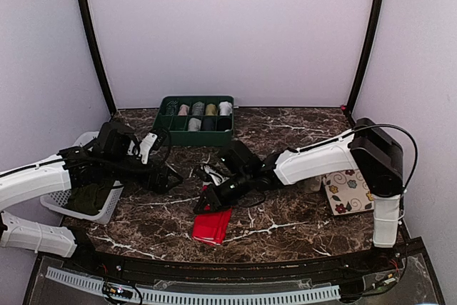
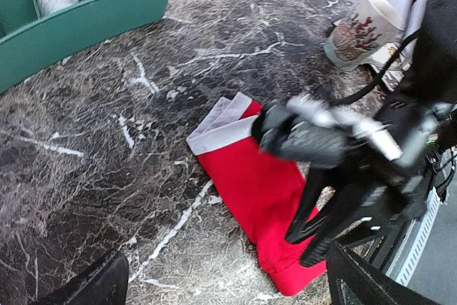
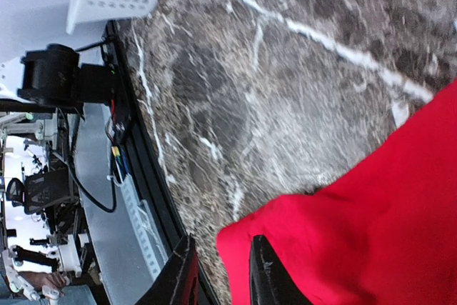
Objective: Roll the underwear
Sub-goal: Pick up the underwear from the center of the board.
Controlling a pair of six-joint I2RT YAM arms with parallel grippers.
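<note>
The red underwear (image 1: 211,226) lies folded into a long flat strip on the marble table, near the front edge. In the left wrist view the underwear (image 2: 257,183) shows its white waistband (image 2: 218,123) at the far end. My right gripper (image 1: 207,201) hovers over the strip's near end, its black fingers (image 2: 314,223) a little apart. In its own view the right gripper (image 3: 221,280) is narrowly open, straddling the corner of the underwear (image 3: 357,233), which lies flat. My left gripper (image 1: 170,176) is off to the left of the underwear. In its wrist view the left gripper (image 2: 228,294) is wide open and holds nothing.
A green divided tray (image 1: 163,111) of rolled garments stands at the back. A white basket (image 1: 107,208) with a dark olive garment (image 1: 89,198) is at the left. A floral box (image 1: 348,191) is at the right, and a patterned cup (image 2: 364,26) near it. The table's front rail (image 3: 153,176) runs close by.
</note>
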